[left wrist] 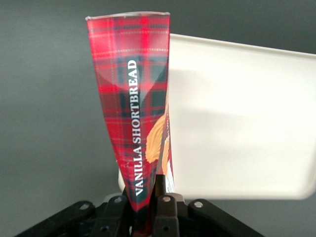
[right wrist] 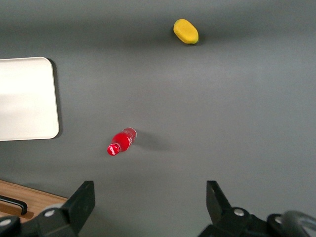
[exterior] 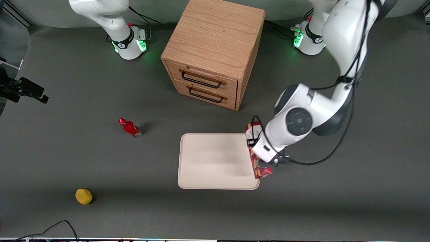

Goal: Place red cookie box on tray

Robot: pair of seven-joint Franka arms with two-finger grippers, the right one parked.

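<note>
Left arm's end effector (exterior: 265, 164) sits at the tray's (exterior: 215, 161) edge on the working arm's side, above the table (exterior: 336, 201). Its fingers (left wrist: 165, 212) are pinched on the red cookie box (exterior: 257, 151), gripping it at one narrow end.

Red cookie box: held along that tray edge, long axis running roughly parallel to the edge. Front view shows it partly over the tray rim and partly over the bare table beside it; whether it touches the tray or hangs clear cannot be told. Left wrist view shows the red tartan face (left wrist: 133, 98) with white lettering "VANILLA SHORTBREAD" and a tan cookie picture on the adjacent face, with the cream tray (left wrist: 247, 123) just beside it.

Tray: flat on the table, about mid-table, nearer the front camera than the wooden two-drawer cabinet (exterior: 213, 50). Both cabinet drawers look shut.

Other items: small red bottle (exterior: 130, 127) lying on the table toward the parked arm's end. Yellow object (exterior: 83, 196) near the table's camera-side edge, also toward the parked arm's end, well apart from the tray.
</note>
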